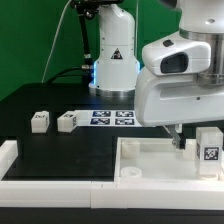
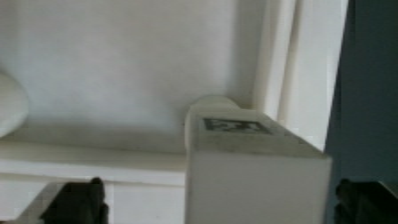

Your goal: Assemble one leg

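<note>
A white leg (image 1: pixel 209 146) with a black-and-white tag stands upright near the right edge of the large white panel (image 1: pixel 150 160). In the wrist view the leg (image 2: pixel 254 160) rises between my fingers, closer to one than the other, with the panel (image 2: pixel 125 70) under it. My gripper (image 1: pixel 181 141) (image 2: pixel 221 205) is open just above the panel beside this leg. The dark fingertips (image 2: pixel 79 201) stand wide apart and do not touch it. Two more legs (image 1: pixel 40 121) (image 1: pixel 67 121) lie on the black table at the exterior view's left.
The marker board (image 1: pixel 112 117) lies behind the panel, in front of the arm's base (image 1: pixel 113 70). A white rail (image 1: pixel 40 168) runs along the table's front left. A round socket (image 1: pixel 128 171) shows in the panel's near corner.
</note>
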Controlling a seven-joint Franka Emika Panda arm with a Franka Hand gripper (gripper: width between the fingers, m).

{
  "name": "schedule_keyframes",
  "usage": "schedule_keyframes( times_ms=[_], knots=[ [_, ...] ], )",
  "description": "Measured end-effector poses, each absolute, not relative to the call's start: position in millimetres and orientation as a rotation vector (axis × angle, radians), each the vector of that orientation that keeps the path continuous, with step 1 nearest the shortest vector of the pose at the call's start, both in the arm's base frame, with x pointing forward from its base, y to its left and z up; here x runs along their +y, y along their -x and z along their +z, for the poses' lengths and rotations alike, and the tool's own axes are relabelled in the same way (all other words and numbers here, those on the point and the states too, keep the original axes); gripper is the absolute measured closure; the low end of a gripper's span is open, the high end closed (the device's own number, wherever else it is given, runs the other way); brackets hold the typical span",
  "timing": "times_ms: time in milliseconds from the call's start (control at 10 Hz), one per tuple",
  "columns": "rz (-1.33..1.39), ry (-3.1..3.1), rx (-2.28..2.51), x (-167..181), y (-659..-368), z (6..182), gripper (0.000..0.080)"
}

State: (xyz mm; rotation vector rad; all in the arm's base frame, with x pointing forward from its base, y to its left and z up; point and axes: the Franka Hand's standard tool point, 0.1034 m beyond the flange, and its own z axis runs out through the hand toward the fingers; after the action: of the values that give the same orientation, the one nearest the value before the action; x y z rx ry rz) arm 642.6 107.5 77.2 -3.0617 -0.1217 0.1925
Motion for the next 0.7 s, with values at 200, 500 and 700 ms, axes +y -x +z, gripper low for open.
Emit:
schedule_keyframes(
  times_ms=[200,500,700],
  knots=[
    [0.212,3.052,-0.125,100.4,-640.8,76.0,0.0272],
    [0.212,3.050,-0.119,101.3,-640.7,76.0,0.0509],
    [0.213,3.052,-0.089,101.6,-640.7,76.0,0.0508]
  ],
)
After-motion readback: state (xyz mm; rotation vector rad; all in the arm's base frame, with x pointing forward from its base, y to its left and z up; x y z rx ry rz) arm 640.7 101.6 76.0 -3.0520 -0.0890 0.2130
